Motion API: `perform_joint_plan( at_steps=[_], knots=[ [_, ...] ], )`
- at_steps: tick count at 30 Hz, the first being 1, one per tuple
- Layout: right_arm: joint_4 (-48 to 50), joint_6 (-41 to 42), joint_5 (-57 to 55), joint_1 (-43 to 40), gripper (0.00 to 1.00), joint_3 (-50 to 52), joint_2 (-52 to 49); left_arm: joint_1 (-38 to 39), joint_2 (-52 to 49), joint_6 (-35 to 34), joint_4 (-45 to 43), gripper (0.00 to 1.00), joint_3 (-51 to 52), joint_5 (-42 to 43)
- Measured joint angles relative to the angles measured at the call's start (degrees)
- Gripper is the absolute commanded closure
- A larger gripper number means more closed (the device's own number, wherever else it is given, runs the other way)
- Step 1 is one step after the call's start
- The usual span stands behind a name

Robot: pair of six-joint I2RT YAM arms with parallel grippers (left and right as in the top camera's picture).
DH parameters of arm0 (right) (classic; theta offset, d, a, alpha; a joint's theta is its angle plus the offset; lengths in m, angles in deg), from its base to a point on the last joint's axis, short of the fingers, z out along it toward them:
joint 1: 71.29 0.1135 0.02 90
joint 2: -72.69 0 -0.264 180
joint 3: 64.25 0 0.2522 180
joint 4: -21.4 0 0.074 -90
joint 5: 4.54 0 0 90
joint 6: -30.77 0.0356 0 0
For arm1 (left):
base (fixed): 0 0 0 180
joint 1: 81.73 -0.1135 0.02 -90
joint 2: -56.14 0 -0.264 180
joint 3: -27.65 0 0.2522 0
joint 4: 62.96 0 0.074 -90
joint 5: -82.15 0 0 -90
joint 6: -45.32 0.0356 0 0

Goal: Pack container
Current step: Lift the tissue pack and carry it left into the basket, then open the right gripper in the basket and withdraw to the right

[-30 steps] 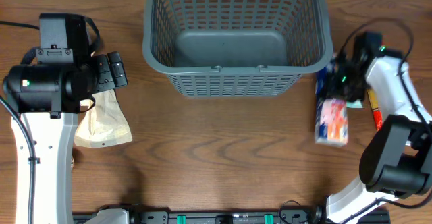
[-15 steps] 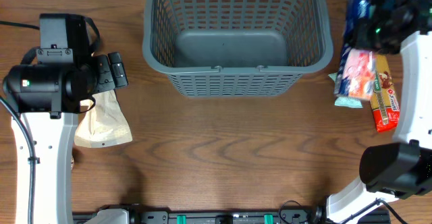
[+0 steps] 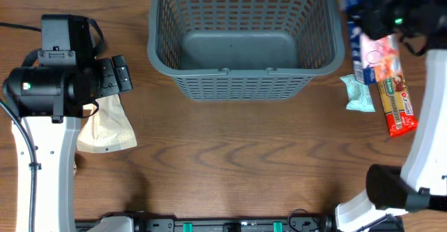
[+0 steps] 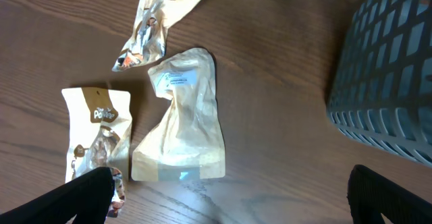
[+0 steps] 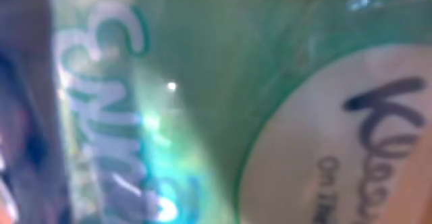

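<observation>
Overhead, your large dark grey plastic basket with slotted lattice walls (image 3: 241,50) sits at the far middle of the brown wooden counter (image 3: 230,162). Your right hand (image 3: 383,19) is just off the basket's right rim, grasping a pink, white and blue plastic packet (image 3: 375,54). Near it on the counter lie a small teal sachet (image 3: 360,96) and a long red packet (image 3: 397,105). Your left hand (image 3: 112,75) hovers over a tan paper pouch (image 3: 106,126).

In the left wrist view, that hand's fingers (image 4: 91,190) are spread wide, released. The tan pouch lies flat between a brown-and-white printed pouch (image 4: 94,140) and the basket, with a crumpled gold-and-white wrapper (image 4: 158,18) near it.

In the right wrist view, blurred green-and-white printed packaging fills the lens and hides the fingers from you.
</observation>
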Motion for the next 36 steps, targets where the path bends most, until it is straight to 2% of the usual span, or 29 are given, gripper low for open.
perform_joint_plan(
  at_steps=[8,15,20,28,36],
  knots=[
    [3.8,-19.96,1.33,14.29,0.99,-0.59,3.3,0.0,0.0,0.0,1.44,0.0,0.0,0.0],
    [3.54,-32.81,2.27,18.99,0.99,-1.03,0.63,0.0,0.0,0.0,1.64,0.0,0.0,0.0],
    [1.86,-36.52,2.89,19.89,0.99,-1.22,-7.8,0.0,0.0,0.0,1.64,0.0,0.0,0.0],
    [-0.42,-37.86,2.93,21.73,0.99,-1.16,-24.5,0.0,0.0,0.0,1.64,0.0,0.0,0.0],
    [-3.06,-37.9,3.41,24.85,0.99,-1.16,-33.48,0.0,0.0,0.0,1.66,0.0,0.0,0.0]
  ],
)
